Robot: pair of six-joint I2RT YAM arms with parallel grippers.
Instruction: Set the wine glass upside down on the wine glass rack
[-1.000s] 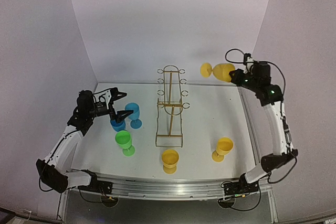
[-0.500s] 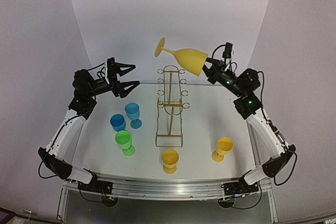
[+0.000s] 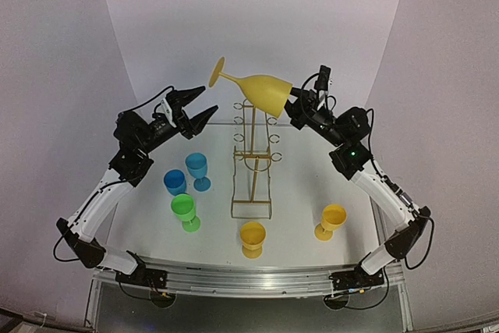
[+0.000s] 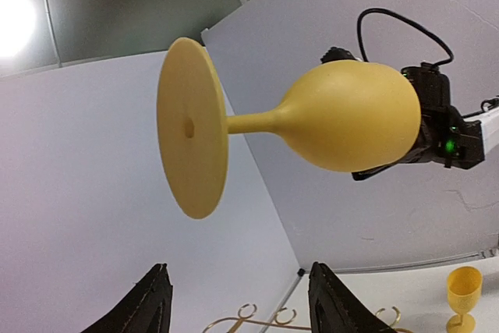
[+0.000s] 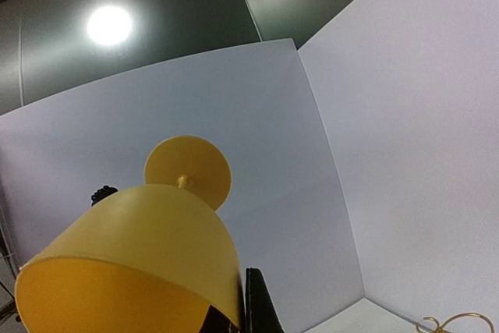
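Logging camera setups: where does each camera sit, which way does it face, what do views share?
Top external: above and behind the bases, looking down on table, wine glass rack, both arms.
Left wrist: on the left arm, tilted up at the wine glass; its open left end effector frames the bottom.
Right wrist: looking up past the bowl at a ceiling light; two dark fingers show.
Shared: all see the glass the right end effector holds.

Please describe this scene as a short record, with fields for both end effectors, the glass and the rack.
wine glass rack: upright on table, holds no glass
right end effector: shut on wine glass bowl
wine glass: in air near rack top, tilted sideways, foot toward left arm
left end effector: open, empty, near the glass foot
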